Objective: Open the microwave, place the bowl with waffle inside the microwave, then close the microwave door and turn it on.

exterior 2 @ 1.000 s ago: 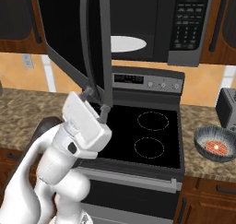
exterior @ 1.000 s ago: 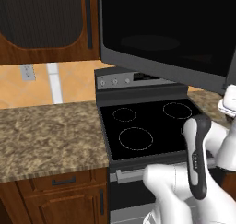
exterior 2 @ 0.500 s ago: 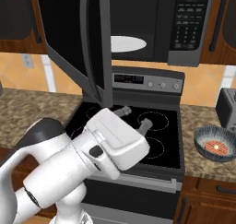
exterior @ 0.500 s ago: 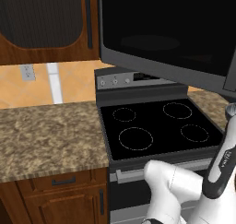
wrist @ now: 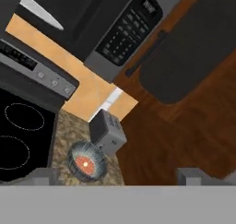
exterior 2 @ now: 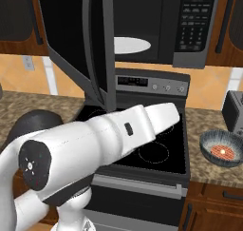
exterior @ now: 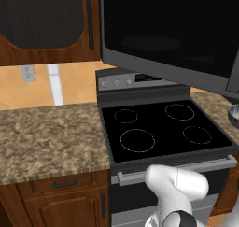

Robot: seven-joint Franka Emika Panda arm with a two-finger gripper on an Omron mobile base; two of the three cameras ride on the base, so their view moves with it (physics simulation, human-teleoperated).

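The microwave (exterior 2: 156, 25) hangs above the stove with its cavity exposed. The microwave door (exterior 2: 71, 49) is swung out wide to the left; in the left base view the microwave door (exterior: 168, 34) fills the upper right. The bowl (exterior 2: 223, 148), small and grey with an orange waffle in it, sits on the counter right of the stove; its rim also shows as the bowl (exterior: 234, 116). In the hand view, my gripper (wrist: 119, 176) is open with nothing between its fingertips (wrist: 44, 174). It faces forward toward the microwave and wall, with the bowl (wrist: 85, 162) ahead and below.
A white turntable plate (exterior 2: 130, 45) lies in the cavity, the button panel (exterior 2: 194, 25) to its right. The black stove (exterior 2: 156, 149) is below. A grey toaster (exterior 2: 235, 110) stands just behind the bowl. Wooden cabinets (exterior: 46, 25) flank the microwave. My white arm (exterior 2: 95, 144) crosses the stove front.
My arm has swung away from the open door's edge, down and to the right, toward the bowl's side. The door and the bowl have stayed where they were.
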